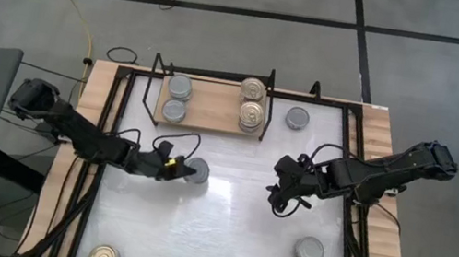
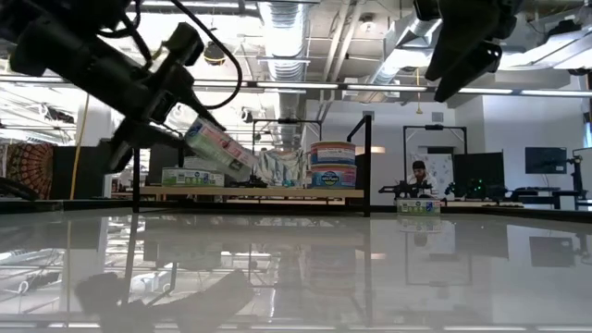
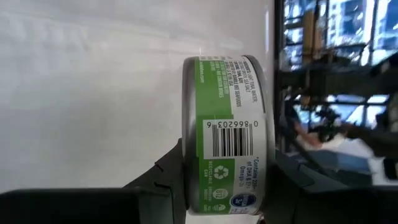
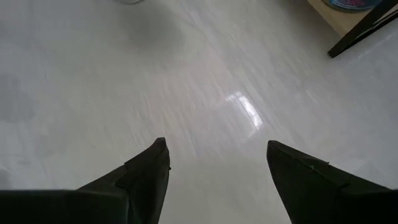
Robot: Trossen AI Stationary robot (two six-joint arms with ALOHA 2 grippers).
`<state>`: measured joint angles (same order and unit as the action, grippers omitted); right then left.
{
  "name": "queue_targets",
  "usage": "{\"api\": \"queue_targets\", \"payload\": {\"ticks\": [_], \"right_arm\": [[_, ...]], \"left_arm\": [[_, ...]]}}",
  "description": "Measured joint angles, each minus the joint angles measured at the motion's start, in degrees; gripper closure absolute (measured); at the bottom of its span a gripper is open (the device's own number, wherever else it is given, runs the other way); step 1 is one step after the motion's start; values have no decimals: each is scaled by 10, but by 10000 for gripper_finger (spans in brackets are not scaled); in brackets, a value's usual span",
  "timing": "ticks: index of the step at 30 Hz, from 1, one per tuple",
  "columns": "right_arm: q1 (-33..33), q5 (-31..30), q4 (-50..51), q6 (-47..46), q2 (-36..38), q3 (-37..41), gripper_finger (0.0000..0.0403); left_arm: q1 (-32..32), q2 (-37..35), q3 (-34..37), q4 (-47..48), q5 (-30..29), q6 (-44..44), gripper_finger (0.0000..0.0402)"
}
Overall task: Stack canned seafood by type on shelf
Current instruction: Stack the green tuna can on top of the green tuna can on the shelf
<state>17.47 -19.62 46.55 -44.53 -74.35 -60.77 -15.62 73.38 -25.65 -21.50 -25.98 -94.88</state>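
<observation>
Your shelf [image 1: 213, 116] holds silver tins on its left and gold-topped ones on its right. Your left gripper [image 1: 178, 168] clamps a silver tin [image 1: 195, 170], tilted, above the table in front of the shelf. Level it, then set it squarely on the silver stack [image 1: 177, 98]. Your right gripper [image 1: 284, 194] hangs spread wide, holding nothing.

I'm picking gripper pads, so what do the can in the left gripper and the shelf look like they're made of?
The can looks like metal with a dull grey-silver top under a glossy printed green-and-white paper label; the left gripper clamps it. The shelf looks like a pale matte wooden board in a thin black wire frame, probably painted metal.
</observation>
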Motion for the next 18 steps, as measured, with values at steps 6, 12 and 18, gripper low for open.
{"api": "queue_targets", "payload": {"ticks": [6, 12, 18], "right_arm": [[0, 0, -5, 2, 0, 0, 111], [0, 0, -11, 39, 0, 0, 111], [0, 0, -19, 89, 0, 0, 111]], "left_arm": [[39, 0, 0, -134, -63, 47, 268], [90, 0, 0, -267, -149, 88, 268], [132, 0, -22, -344, -159, 151, 268]]}}
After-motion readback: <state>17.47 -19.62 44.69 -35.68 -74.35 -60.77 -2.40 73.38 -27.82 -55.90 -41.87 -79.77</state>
